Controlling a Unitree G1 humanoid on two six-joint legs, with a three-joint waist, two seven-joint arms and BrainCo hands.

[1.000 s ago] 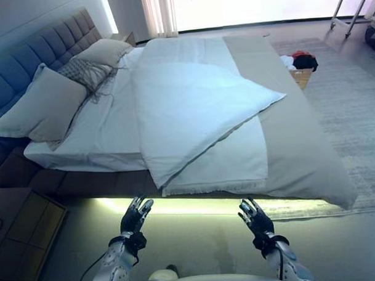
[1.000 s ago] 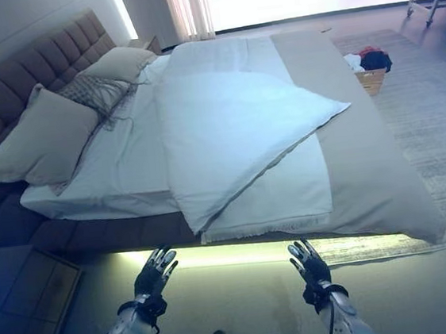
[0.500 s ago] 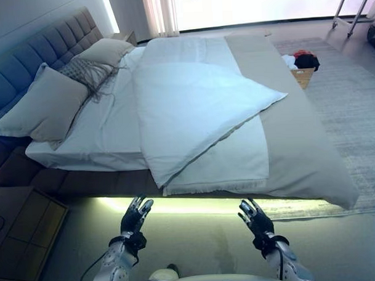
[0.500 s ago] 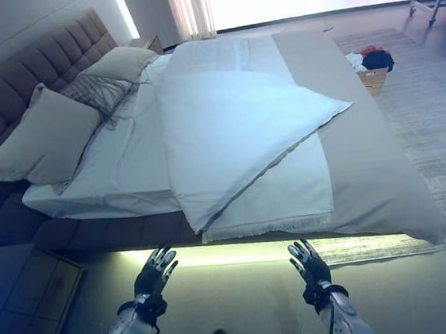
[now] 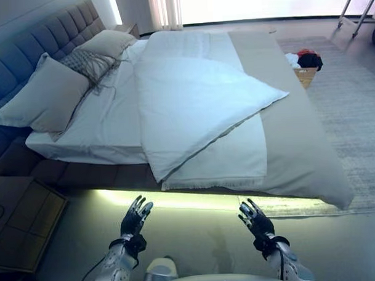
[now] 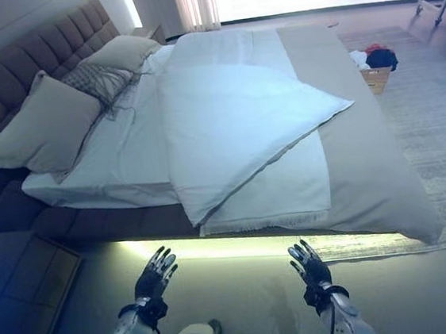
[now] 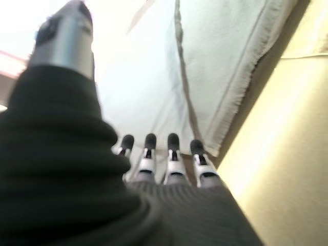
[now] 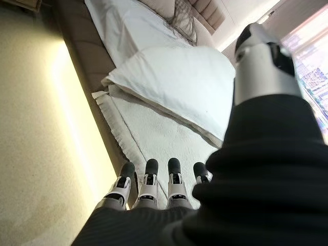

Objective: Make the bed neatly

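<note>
— What's different from a second ago?

— Very little on the bed (image 5: 301, 142) itself. Your whole view has slid: the headboard (image 5: 33, 50) and pillows (image 5: 47, 93) sit a touch higher and closer, so the head camera moved, not the bedding. The white duvet (image 5: 192, 109) lies just as it did, folded back on a slant, its point aimed at the foot and its lower corner near the bed's near edge.

— And your hands?

— The left hand (image 5: 135, 217) and right hand (image 5: 256, 219) hang over the floor just short of the bed edge, where they were. Both are released, fingers straight, holding nothing; the wrist views agree.

— So what does that mean for you?

— Nothing is made yet, I'd say. You've only closed in. The fringed blanket (image 5: 222, 164) under the duvet looks like the nearest thing to grasp.
</note>
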